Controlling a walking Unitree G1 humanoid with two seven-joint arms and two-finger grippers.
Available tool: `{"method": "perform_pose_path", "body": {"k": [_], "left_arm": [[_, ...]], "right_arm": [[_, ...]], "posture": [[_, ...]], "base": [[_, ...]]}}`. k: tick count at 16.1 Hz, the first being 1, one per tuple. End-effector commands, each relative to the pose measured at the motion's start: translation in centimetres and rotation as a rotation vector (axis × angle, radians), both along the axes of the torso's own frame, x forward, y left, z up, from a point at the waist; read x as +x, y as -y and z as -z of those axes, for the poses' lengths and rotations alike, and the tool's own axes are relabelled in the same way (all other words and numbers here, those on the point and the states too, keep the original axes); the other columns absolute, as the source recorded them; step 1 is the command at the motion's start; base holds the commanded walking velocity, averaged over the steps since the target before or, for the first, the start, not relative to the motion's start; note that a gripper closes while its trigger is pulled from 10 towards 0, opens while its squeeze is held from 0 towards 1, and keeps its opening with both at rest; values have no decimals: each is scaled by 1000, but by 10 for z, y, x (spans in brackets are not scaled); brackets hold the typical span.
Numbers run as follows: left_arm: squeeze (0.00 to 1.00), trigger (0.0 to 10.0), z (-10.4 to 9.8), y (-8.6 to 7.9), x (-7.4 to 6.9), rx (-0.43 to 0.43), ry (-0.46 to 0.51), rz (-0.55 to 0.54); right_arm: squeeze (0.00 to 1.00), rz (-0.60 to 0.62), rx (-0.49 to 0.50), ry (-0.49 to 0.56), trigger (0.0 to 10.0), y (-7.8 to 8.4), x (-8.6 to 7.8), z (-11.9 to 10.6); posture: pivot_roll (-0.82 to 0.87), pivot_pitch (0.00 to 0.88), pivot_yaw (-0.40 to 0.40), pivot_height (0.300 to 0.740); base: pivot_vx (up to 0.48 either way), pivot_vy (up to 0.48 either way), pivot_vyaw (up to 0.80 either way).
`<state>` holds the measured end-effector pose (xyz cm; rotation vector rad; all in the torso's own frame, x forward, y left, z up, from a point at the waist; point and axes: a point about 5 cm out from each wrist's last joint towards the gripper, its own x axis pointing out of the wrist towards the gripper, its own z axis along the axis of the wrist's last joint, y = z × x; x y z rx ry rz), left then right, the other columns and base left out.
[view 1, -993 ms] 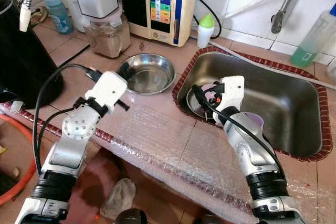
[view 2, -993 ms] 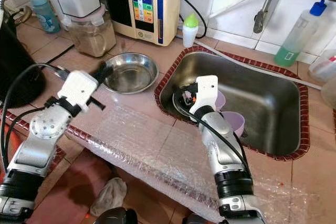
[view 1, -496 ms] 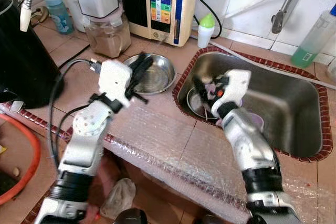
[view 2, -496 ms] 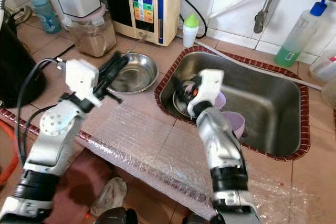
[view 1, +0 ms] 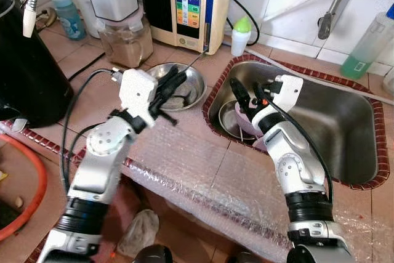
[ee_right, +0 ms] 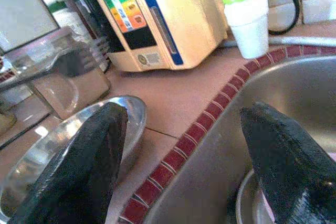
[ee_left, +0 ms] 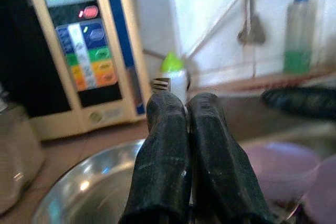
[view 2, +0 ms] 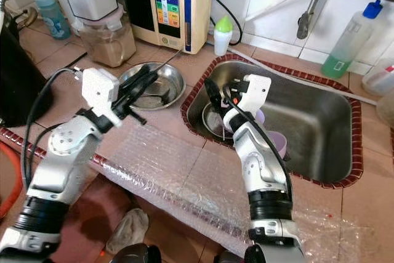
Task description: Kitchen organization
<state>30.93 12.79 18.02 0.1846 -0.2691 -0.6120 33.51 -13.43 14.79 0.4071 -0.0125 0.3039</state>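
The left claw (view 1: 174,82) is pinched shut on a fork (ee_left: 161,84), whose tines project past the fingertips. The claw hangs over the steel bowl (view 1: 194,87) on the tiled bench (view 1: 74,53), beside the sink (view 1: 345,127). The right claw (view 1: 245,95) is spread wide and holds nothing. It sits over the sink's left end, above a metal dish (view 1: 226,121) and purple cups (view 2: 276,143).
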Motion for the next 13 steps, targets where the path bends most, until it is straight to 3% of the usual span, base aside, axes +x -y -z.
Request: {"method": "perform_pose_path", "body": {"k": [1, 3, 6, 7, 8, 9, 10, 11, 13], "left_arm": [[0, 0, 7, -7, 2, 85, 11, -49], [0, 0, 19, -16, 3, 124, -18, -102], [0, 0, 27, -17, 3, 163, -23, -112], [0, 3020, 36, -15, 4, 222, -19, -117], [0, 4549, 41, -13, 5, 248, -29, -115], [0, 10000, 47, -11, 6, 279, -46, -103], [753, 10000, 52, -8, 6, 307, -63, -87], [1000, 10000, 57, -5, 6, 322, -82, -73], [1000, 10000, 57, -1, 7, 340, -58, -67]], "right_arm": [[0, 5, -16, 5, 10000, 2, 0, -2], [0, 6, -30, 6, 10000, 1, 0, -1], [0, 0, -44, 7, 10000, 0, -1, 0], [0, -2, -55, 3, 10000, -1, -2, 2], [0, -2, -60, 3, 10000, -2, -2, 2], [0, -3, -67, 2, 10000, -2, -2, 3], [0, -4, -75, 2, 10000, -3, -1, 3], [0, -8, -86, 5, 10000, -3, -1, 2], [0, -4, -95, 5, 10000, -2, -2, 3]], "posture": [[-9, 40, 21, 740], [-8, 39, 19, 740], [-6, 38, 15, 740], [-5, 37, 13, 740], [-5, 36, 11, 740], [-6, 36, 10, 740], [-9, 35, 9, 740], [-9, 35, 9, 740], [-12, 34, 9, 740]], "base": [[0, 0, 0], [0, 0, 0], [0, 0, 0], [0, 0, 0], [0, 0, 0], [0, 0, 0], [0, 0, 0], [0, 0, 0], [0, 0, 0]]}}
